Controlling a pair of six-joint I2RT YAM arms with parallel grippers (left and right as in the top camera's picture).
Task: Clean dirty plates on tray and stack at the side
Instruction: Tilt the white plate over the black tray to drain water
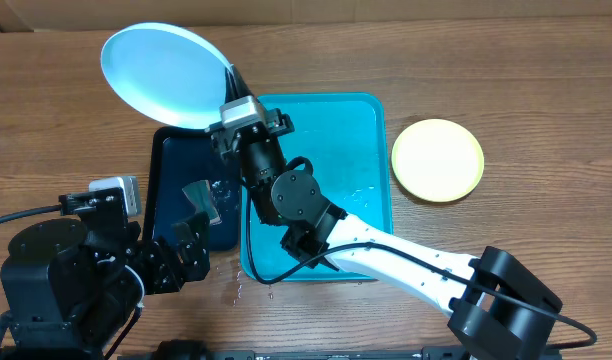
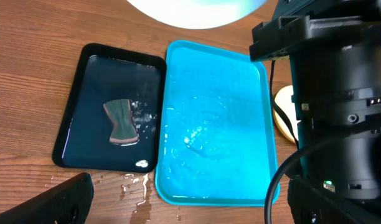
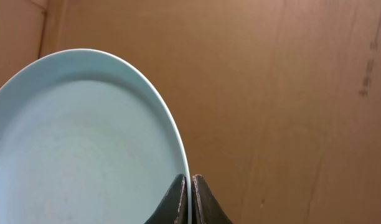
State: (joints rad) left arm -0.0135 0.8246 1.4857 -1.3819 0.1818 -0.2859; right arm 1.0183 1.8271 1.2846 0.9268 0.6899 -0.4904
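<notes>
Cyan plate (image 1: 166, 75) pinched by its rim in the right claw (image 3: 190, 185), arm stretched over the tray (image 1: 358, 140).

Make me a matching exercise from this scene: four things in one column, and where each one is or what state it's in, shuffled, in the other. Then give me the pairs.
Things:
1. light cyan round plastic plate
2. yellow-green round plastic plate
3. bright cyan-blue rectangular plastic tray
4. green-brown sponge

Places or states:
A. lies in the black tray
B. wet, bearing no plate
C. pinched at its rim by the right gripper
D. flat on the wooden table, right of the blue tray

Pairs: 1-C, 2-D, 3-B, 4-A.
</notes>
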